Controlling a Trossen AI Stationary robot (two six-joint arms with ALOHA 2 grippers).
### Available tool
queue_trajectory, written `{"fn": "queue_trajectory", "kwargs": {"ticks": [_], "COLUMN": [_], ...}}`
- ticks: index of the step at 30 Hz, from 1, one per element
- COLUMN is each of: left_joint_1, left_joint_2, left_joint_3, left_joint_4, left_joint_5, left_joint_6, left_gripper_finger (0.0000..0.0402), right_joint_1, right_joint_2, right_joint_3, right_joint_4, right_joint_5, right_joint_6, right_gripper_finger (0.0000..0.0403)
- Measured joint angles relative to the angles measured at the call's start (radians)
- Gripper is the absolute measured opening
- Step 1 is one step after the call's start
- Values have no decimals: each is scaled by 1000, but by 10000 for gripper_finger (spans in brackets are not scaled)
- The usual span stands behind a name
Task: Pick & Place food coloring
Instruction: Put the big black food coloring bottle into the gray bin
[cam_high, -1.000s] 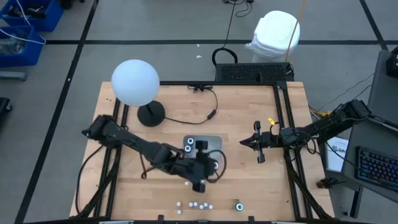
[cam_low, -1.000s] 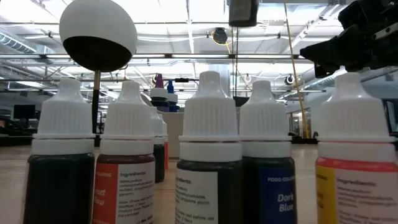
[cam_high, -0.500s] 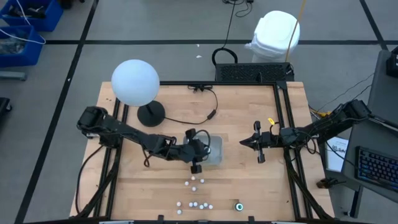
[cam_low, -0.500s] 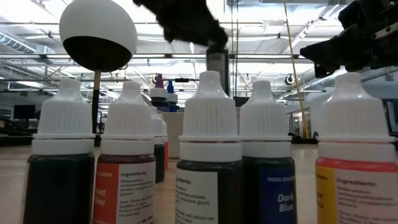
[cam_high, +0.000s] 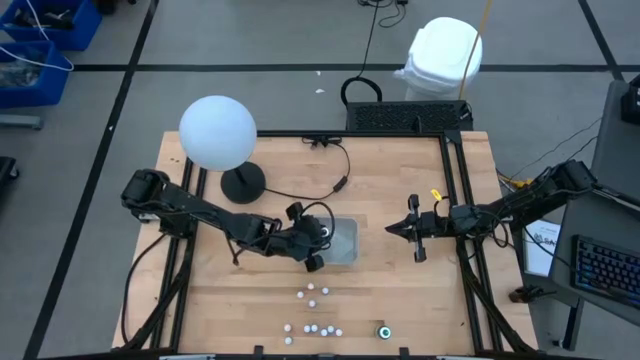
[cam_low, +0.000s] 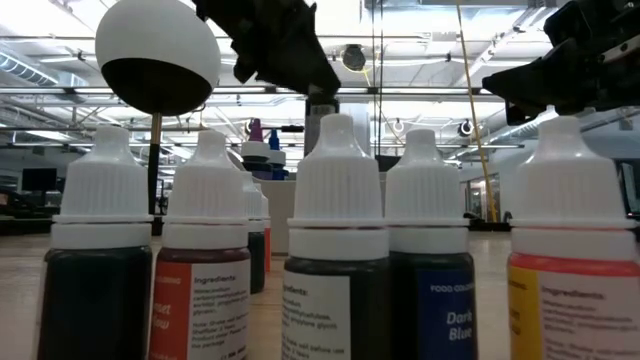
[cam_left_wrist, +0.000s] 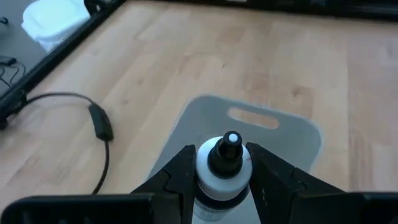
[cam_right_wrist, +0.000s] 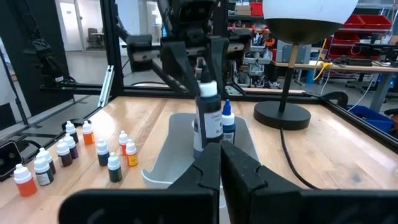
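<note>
From my station, the globe lamp (cam_high: 218, 132) stands far left on the counter (cam_high: 400, 300). My left hand (cam_high: 316, 237) hangs over the near edge of the grey tray (cam_high: 342, 243), its fingers (cam_left_wrist: 180, 177) clamped round a dark-bodied, black-tipped food coloring bottle (cam_left_wrist: 222, 169). A blue-tipped bottle (cam_right_wrist: 227, 127) already stands in the tray. Loose small bottles (cam_high: 312, 313) cluster near the counter's front edge, a ringed pot (cam_high: 383, 331) beside them. On the right, my right hand (cam_high: 418, 235) hovers fully closed, holding nothing.
</note>
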Motion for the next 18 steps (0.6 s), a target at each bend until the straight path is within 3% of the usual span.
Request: {"fn": "queue_trajectory", "kwargs": {"ticks": [9,18], "left_joint_1": [-53,-136], "left_joint_2": [-1,-1], "left_joint_3": [0,0], "left_joint_4": [14,-27], "left_joint_5": [-10,-145], "left_joint_6": [-92,-263], "left_gripper_finger": [121,121], "right_joint_1": [0,0], "right_joint_2": [0,0], "right_joint_3": [0,0], "right_joint_4": [0,0], "right_joint_5": [0,0], "right_joint_6": [0,0], "right_gripper_finger": [2,2]}}
